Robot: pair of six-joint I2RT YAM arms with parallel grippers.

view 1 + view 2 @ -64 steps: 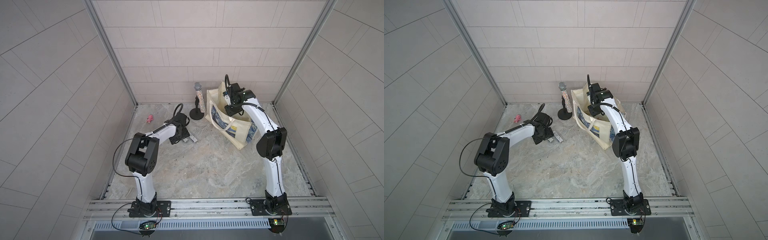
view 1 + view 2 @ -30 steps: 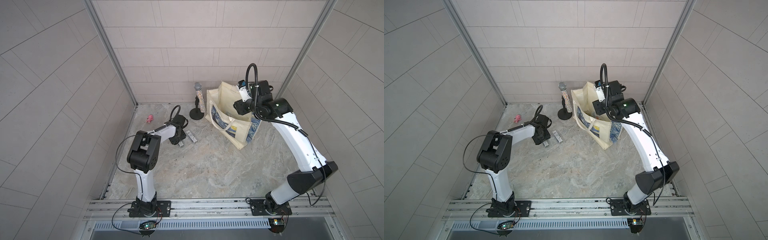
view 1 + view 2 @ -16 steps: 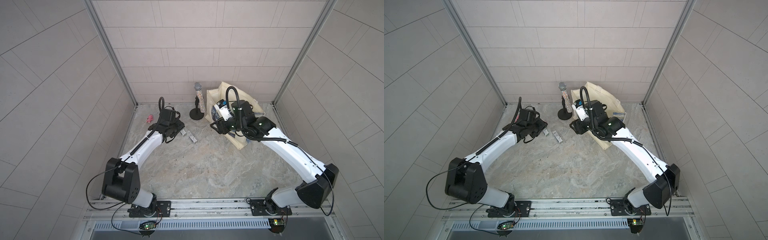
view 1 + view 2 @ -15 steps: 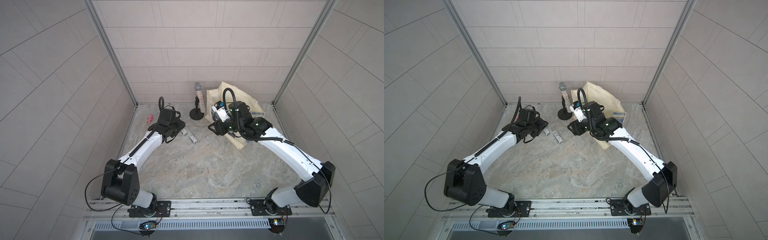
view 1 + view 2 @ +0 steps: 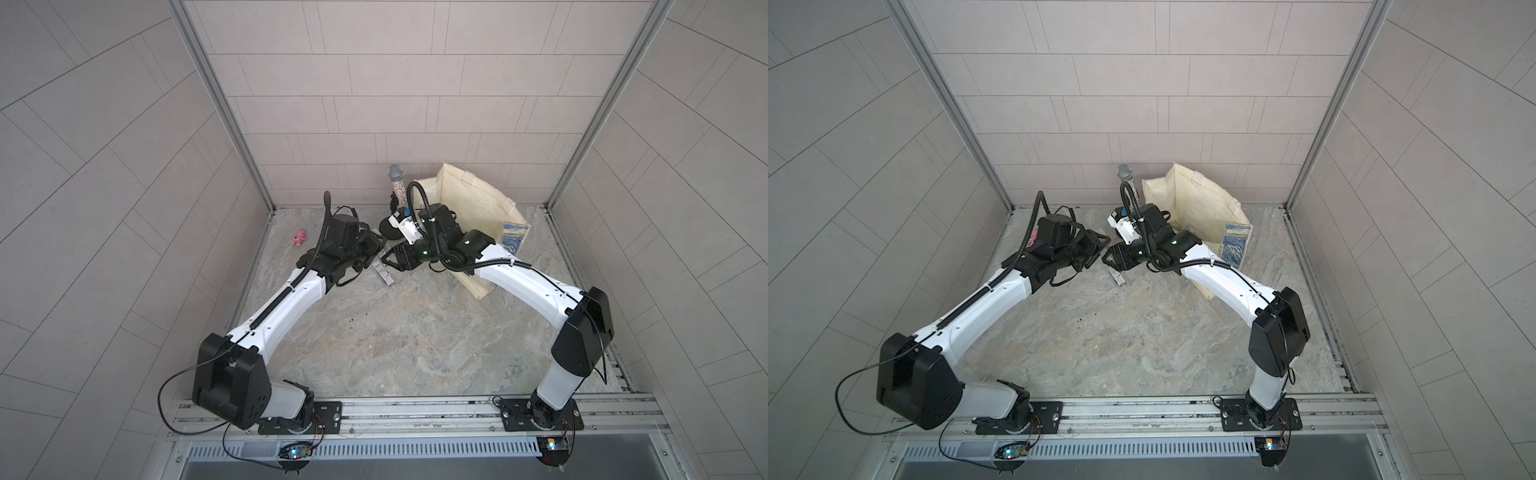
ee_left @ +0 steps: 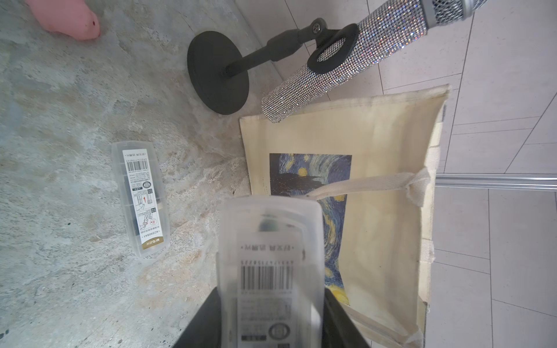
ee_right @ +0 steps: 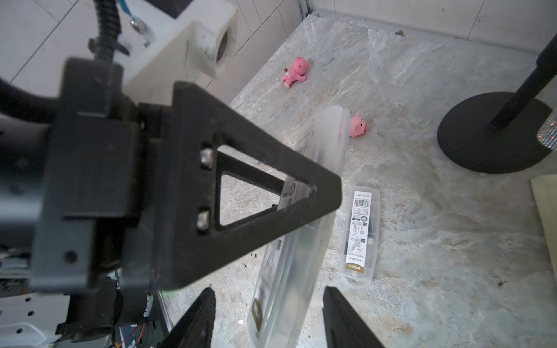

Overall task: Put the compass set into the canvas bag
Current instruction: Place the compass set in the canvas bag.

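A clear-cased compass set, barcode label showing, is being held above the counter by the left end effector. A second compass set is lying flat nearby. The cream canvas bag is standing upright, starry print facing them.

Canvas bag: cream, cream straps; print of blue swirls, yellow stars. Compass set: frosted clear case, white label, black barcode. Second case: same, gold band at end. Microphone: silver glitter; stand black. Toy pink. Floor: grey-beige marbling.
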